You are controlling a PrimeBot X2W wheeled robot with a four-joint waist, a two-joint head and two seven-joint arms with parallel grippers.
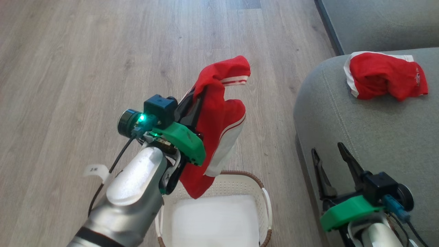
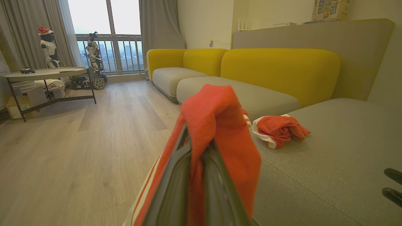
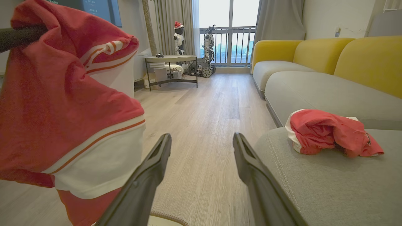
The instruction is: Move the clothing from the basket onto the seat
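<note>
The left gripper [image 1: 192,103] is clamped on a red garment [image 1: 219,120], which hangs above the white basket [image 1: 255,180]. The right gripper [image 1: 327,149] is spread wide and empty at the edge of the seat [image 1: 360,120]. A second red garment [image 1: 384,77] lies on the seat.

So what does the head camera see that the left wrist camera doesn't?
Head view, not left wrist: the white basket below the held red garment. Left wrist, not head: yellow sofa backs, a round table, the balcony window. Both: the left gripper shut on that red garment, and another red garment lying on the grey seat.
</note>
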